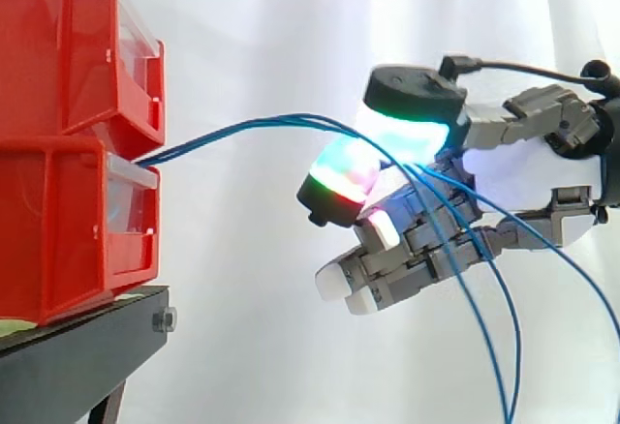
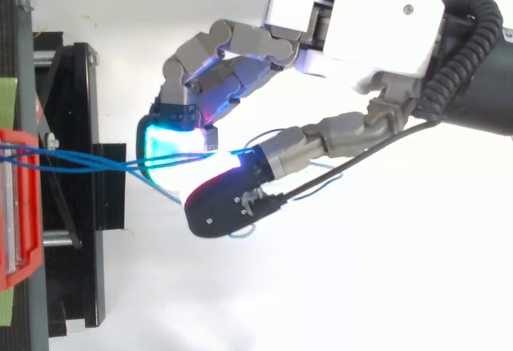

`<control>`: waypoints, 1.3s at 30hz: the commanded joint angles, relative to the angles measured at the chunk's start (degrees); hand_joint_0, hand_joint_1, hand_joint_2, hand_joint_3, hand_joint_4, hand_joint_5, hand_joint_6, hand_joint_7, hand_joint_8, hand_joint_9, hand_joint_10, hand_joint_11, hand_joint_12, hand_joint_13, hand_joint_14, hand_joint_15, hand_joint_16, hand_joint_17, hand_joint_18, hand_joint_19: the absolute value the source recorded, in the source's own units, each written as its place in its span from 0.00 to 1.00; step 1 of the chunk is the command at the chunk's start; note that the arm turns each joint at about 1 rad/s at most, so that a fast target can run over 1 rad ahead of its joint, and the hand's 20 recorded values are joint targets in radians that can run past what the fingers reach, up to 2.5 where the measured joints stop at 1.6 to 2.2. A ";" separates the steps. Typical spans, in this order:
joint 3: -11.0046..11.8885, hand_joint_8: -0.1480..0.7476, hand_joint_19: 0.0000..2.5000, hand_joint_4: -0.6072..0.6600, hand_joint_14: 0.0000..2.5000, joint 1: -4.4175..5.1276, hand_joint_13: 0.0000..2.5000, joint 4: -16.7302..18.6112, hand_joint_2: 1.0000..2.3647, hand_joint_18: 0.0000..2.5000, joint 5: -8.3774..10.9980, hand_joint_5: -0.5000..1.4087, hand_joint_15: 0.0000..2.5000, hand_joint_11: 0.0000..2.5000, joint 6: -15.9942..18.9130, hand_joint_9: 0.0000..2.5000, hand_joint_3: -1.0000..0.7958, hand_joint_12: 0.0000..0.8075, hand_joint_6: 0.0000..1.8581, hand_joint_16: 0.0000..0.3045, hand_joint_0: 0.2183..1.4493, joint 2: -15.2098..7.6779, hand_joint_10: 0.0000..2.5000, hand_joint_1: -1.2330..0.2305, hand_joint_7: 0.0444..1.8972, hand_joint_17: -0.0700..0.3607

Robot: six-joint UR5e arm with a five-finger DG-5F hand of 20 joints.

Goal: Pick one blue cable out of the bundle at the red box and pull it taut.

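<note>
Out in front of the red box [image 1: 58, 221], the hand [image 1: 523, 172] is pinching blue cable [image 1: 242, 126] between two glowing pads [image 1: 339, 177]. Strands are running from the box's front to the pinch, slightly bowed. The grasp looks made, and the next move calls for drawing further from the box. The pads are hiding whether one strand or several are caught.

The hand [image 2: 353, 26] is seen to be built of a white palm housing and grey, blocky finger links; some thick fingertips [image 1: 334, 177] are backed in black and lit cyan, green and red, the others being white
</note>
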 commanded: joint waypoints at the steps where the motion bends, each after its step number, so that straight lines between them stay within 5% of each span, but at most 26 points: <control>1: 0.06 0.52 0.01 0.56 0.00 0.01 0.22 0.00 0.00 0.20 -0.05 0.15 0.12 0.41 0.00 0.32 0.28 0.48 0.51 0.18 0.43 -0.04 0.00 0.27 0.46 0.45; 6: -0.02 0.52 0.03 0.58 0.00 0.01 0.22 0.00 0.00 0.19 -0.05 0.16 0.12 0.40 0.00 0.32 0.28 0.49 0.50 0.18 0.30 -0.04 0.00 0.28 0.46 0.46; 12: 0.06 0.54 0.04 0.58 0.00 0.01 0.22 0.00 0.00 0.18 0.03 0.16 0.13 0.41 0.00 0.32 0.28 0.51 0.50 0.19 0.25 0.05 0.00 0.39 0.44 0.47; 17: 0.06 0.53 0.05 0.57 0.00 0.01 0.21 0.00 0.00 0.17 0.03 0.16 0.13 0.41 0.00 0.32 0.29 0.49 0.50 0.19 0.30 -0.04 0.00 0.46 0.46 0.46; 28: -0.02 0.53 0.05 0.57 0.00 0.01 0.21 0.00 0.01 0.17 -0.05 0.15 0.13 0.41 0.00 0.32 0.44 0.49 0.51 0.19 0.31 -0.04 0.00 0.40 0.47 0.46; 39: -0.02 0.52 0.01 0.48 0.00 0.01 0.22 0.00 0.00 0.19 0.03 0.15 0.12 0.40 0.00 0.33 0.28 0.48 0.51 0.18 0.46 -0.04 0.00 0.28 0.56 0.45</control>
